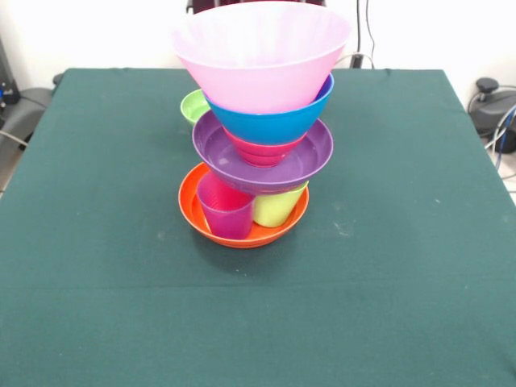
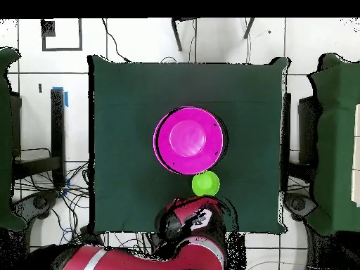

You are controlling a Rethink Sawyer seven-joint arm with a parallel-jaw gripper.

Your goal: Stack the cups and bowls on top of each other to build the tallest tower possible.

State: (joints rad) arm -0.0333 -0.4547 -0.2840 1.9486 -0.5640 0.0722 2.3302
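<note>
The tower stands mid-table. An orange bowl forms its base and holds a purple cup and a lime green cup, both upright. On the cups rests a purple bowl. A small red bowl sits in it, then a blue bowl, and a big pink bowl is on top. A small green bowl stands alone on the cloth beside the tower. My arm's end with the gripper is drawn back at the table edge, just past the green bowl, and touches nothing.
The table has a dark green cloth. Cables and dark equipment lie on the floor beyond its sides. The red arm stretches along the floor side below the table edge in the overhead view.
</note>
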